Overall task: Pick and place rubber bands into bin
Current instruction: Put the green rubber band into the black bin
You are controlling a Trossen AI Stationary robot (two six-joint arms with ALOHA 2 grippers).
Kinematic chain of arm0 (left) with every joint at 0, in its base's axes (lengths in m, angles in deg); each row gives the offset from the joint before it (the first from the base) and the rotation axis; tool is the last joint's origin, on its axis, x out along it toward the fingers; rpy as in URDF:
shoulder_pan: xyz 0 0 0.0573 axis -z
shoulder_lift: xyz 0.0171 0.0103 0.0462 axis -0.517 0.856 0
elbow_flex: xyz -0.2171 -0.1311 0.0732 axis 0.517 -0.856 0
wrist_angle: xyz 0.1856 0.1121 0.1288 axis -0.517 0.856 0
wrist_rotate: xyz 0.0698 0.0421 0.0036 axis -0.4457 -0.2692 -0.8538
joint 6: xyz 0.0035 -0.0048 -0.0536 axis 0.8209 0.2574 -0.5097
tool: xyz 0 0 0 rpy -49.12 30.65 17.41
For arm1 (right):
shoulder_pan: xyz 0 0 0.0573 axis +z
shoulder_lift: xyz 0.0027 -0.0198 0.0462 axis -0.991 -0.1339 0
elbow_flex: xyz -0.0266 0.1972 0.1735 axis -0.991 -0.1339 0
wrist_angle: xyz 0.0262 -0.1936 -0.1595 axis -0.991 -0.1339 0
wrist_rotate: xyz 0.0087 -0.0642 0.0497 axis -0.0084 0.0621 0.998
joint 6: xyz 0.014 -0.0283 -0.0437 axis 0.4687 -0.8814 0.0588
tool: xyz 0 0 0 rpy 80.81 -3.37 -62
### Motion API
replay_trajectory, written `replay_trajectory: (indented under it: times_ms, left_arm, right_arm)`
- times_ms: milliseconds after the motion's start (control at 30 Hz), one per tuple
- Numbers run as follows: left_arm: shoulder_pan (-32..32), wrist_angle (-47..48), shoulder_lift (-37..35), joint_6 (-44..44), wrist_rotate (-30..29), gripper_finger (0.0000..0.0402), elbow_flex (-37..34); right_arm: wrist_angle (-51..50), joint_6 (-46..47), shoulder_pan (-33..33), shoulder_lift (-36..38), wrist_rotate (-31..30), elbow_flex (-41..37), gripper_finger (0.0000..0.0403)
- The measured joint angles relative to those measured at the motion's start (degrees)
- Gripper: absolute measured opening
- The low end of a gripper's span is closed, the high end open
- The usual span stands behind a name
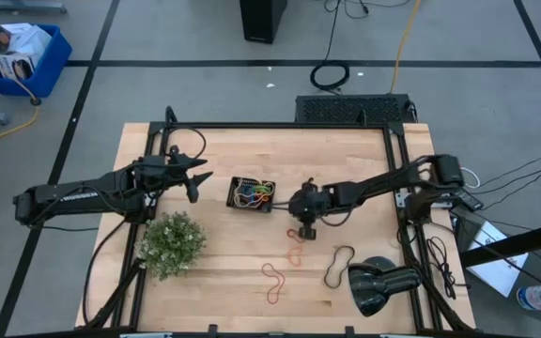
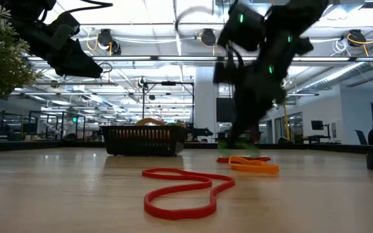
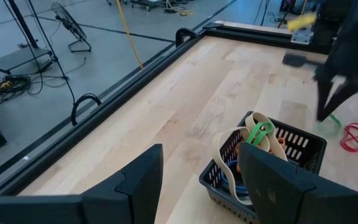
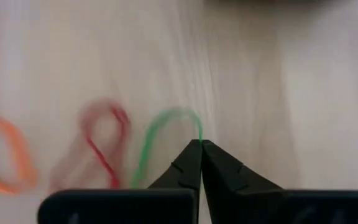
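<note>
We see the right gripper (image 4: 200, 144) down near the middle of the table (image 1: 364, 160), just to the right of the bin (image 1: 252, 194), with its fingertips pinched together on the edge of a green rubber band (image 4: 157, 134). In the right wrist view a red rubber band (image 4: 104, 146) and an orange rubber band (image 4: 11, 155) lie on the wood just beside the green one. The bin, a small black mesh tray, sits near the table's centre and already holds a tangle of loops, among them tan and green ones (image 3: 257, 132). Loose on the wood nearer the front edge we find a long red loop (image 1: 272, 282) and a black loop (image 1: 338, 267). The left gripper (image 1: 195, 176) hangs above the table to the left of the bin, its fingers spread wide and holding nothing, with a small green plant (image 1: 171, 242) just in front of it. A black lamp head (image 1: 378, 286) rests at the table's front right corner.
</note>
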Motion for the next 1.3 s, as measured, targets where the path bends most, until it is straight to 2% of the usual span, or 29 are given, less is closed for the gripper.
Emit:
replay_trajectory:
  times_ms: [333,567,933,1167,1300]
  left_arm:
    - [0.0,0.0,0.0,0.0,0.0,0.0216,0.0]
    - [0.0,-0.1,0.0,0.0,0.0,0.0216,0.0]
    - [0.0,-0.1,0.0,0.0,0.0,0.0216,0.0]
    - [0.0,-0.1,0.0,0.0,0.0,0.0216,0.0]
    - [0.0,-0.1,0.0,0.0,0.0,0.0216,0.0]
  right_arm:
    - [9.4,-8.9,-1.0,13.4,0.7,1.1,0.0001]
    - [11.5,-14.5,-2.8,16.3,0.6,6.1,0.0000]
    - [11.5,-17.5,-5.6,9.2,0.6,15.2,0.0000]
    - [17.7,-16.8,-7.5,2.3,0.7,15.9,0.0000]
    - [20.6,-16.6,-8.2,-3.2,3.7,15.9,0.0000]
